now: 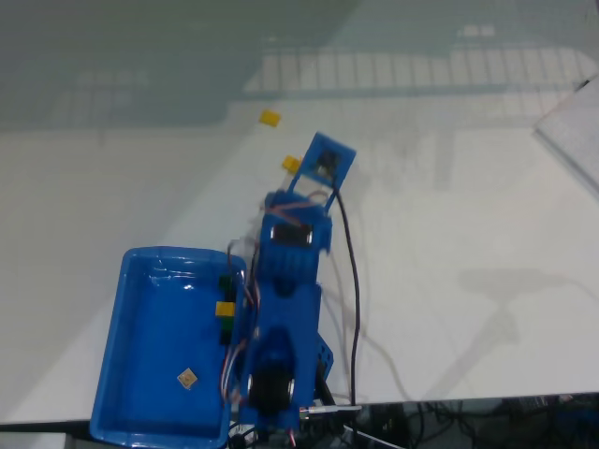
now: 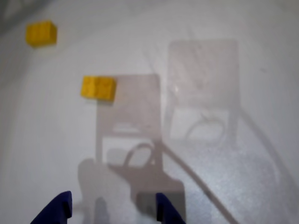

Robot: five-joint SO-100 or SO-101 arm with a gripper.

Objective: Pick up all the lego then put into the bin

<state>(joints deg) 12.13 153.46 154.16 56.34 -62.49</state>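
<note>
While two yellow lego bricks (image 2: 98,87) wait on the white table (image 1: 449,187) beyond the blue bin (image 1: 131,383), the gripper (image 2: 112,209) hangs just short of the nearer one, fingers apart and empty, seemingly lining up. Several small bricks lie in the bin.

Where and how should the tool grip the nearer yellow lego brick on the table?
Grip the nearer yellow lego brick across its two short sides, coming straight down from above. It lies flat on the white table, apart from the farther brick, and the tool is open.
</note>
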